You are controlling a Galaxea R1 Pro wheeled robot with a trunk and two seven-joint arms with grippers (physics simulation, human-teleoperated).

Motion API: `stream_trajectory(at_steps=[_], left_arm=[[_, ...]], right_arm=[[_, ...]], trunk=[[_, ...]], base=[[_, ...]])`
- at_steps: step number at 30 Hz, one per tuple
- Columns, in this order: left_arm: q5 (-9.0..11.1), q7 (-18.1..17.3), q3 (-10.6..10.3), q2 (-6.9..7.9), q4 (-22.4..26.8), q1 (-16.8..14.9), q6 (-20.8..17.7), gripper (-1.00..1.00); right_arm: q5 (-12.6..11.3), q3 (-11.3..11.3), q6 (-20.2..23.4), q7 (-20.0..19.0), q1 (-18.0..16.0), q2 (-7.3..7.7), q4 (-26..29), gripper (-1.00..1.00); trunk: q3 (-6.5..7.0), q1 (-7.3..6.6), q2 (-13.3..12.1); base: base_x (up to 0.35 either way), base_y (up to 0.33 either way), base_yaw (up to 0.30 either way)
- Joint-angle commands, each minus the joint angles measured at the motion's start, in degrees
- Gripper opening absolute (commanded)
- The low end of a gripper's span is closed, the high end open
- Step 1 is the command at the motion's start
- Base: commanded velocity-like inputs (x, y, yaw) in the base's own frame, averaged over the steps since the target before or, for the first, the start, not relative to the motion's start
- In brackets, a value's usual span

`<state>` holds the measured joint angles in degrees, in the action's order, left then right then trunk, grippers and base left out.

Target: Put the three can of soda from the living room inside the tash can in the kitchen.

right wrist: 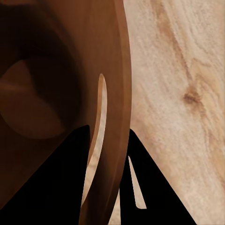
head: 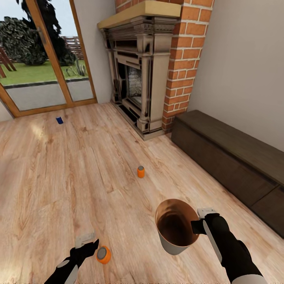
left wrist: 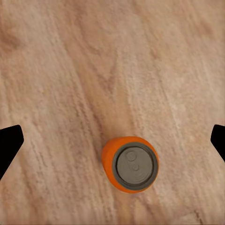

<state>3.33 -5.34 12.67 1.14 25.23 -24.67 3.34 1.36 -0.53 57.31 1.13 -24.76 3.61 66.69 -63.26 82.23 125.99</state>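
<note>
Head view: a pale bin (head: 175, 228) with a glossy brown inside is held by its rim, pinched in the right gripper (head: 198, 225), above a light wood floor (head: 79, 173). An orange can (head: 103, 254) is seen upright just beside the left gripper (head: 94, 245), whose fingers are spread wide in the wrist view. A second orange can (head: 141, 171) is left standing farther off, near a brick fireplace (head: 146, 71), and a blue can lies on its side near the glass door.
</note>
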Motion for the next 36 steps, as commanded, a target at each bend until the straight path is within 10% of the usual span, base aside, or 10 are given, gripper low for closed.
stream_trajectory(at_steps=[1, 36], left_arm=[[0.0, 0.0, 0.0, 0.0, 0.0, 0.0, 0.0, 1.0], [0.0, -0.1, -0.5, -0.09, 0.2, 0.0, 0.0, 1.0]], right_arm=[[-0.8, 0.0, -0.1, -0.2, 0.0, -0.01, 0.0, -1.0], [-0.8, -0.1, -0.1, -0.2, 0.0, -0.01, 0.0, -1.0]], trunk=[[-0.09, -0.01, 0.0], [-3.29, -0.01, 0.0]], base=[[0.0, 0.0, 0.0], [0.022, -0.021, 0.0]])
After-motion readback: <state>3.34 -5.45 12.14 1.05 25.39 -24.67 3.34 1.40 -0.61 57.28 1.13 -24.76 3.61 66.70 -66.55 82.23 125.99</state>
